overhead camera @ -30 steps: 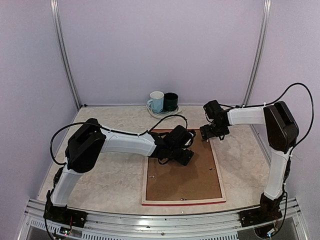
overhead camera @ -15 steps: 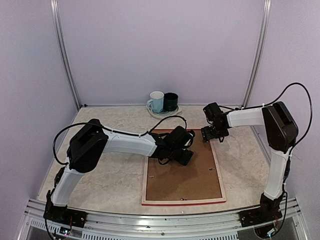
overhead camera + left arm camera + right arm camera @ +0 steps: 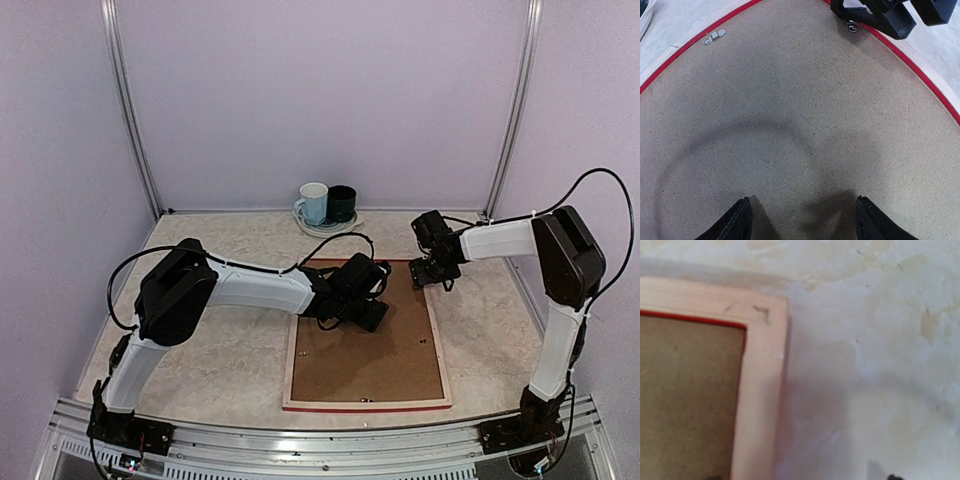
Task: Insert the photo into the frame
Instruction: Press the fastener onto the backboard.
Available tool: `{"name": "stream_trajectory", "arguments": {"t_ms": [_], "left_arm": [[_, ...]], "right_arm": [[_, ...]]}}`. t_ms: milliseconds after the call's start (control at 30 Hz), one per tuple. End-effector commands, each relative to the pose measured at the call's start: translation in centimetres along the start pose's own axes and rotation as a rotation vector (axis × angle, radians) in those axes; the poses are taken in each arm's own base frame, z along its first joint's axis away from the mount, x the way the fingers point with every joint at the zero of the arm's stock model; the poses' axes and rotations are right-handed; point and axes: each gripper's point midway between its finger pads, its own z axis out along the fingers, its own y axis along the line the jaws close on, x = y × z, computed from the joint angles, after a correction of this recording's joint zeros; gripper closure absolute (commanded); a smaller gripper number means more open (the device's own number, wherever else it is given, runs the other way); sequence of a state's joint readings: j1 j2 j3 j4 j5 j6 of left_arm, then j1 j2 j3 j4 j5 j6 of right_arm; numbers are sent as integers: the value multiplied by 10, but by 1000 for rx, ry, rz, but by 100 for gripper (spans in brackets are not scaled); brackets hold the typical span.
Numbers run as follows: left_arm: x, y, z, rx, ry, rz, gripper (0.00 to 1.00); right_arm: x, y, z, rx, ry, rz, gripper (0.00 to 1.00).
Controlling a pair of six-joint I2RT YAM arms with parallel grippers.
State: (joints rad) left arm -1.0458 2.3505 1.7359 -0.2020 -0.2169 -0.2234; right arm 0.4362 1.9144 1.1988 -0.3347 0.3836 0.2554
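Frame point(image 3: 365, 404) is lying face down on the table point(image 3: 220, 360), centred between the two arms, with its long sides running away from the bases. Its pale wood back is showing as a border all round, and a thin red line is running along the inner edge. A brown backing board point(image 3: 380, 365) is sitting inside it, filling the opening. A small metal clip point(image 3: 715, 36) is lying on the board near the red edge.

Left arm is reaching in from the left, elbow raised and forearm low. The left gripper point(image 3: 366, 312) is hanging over the far part of the board. Its wrist view is showing the two fingers point(image 3: 740, 222) standing apart with only bare board between them. Whether they are touching the board cannot be told.

Right arm is bending in from the right, forearm level. The right gripper point(image 3: 437, 276) is sitting at the frame's far right corner, pointing down. Its wrist view is showing that corner beside bare table. Only slivers of its fingertips are showing at the bottom edge, well apart and clasping nothing.

Two mugs point(image 3: 327, 204) are standing at the back of the table, well apart from the frame.
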Motion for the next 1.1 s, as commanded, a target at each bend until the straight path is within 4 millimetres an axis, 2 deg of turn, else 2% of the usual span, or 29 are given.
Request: {"name": "stream_trajectory", "arguments": {"t_ms": [0, 200, 300, 467, 533, 600, 667, 933, 1067], "left_arm": [[37, 8, 19, -20, 101, -14, 30], [39, 15, 23, -65, 111, -51, 31], [36, 17, 22, -76, 102, -76, 31], [21, 24, 13, -116, 64, -127, 31], [15, 25, 12, -123, 54, -144, 31], [9, 26, 12, -132, 36, -151, 31], [-2, 28, 9, -146, -7, -158, 30], [-79, 14, -9, -73, -230, -131, 29], [-90, 3, 0, -17, -285, -108, 29]], "right_arm": [[33, -6, -1, 7, 104, -47, 29], [39, 1, 1, -28, 136, -61, 34], [41, 6, 3, -52, 151, -65, 44], [41, 16, 0, -116, 167, -50, 48], [39, 17, -2, -143, 170, -38, 57], [37, 17, -2, -174, 180, -19, 58], [37, 18, -2, -205, 188, 2, 58], [36, 25, 3, -250, 208, 14, 57], [31, 29, 2, -272, 201, 21, 57]]}}
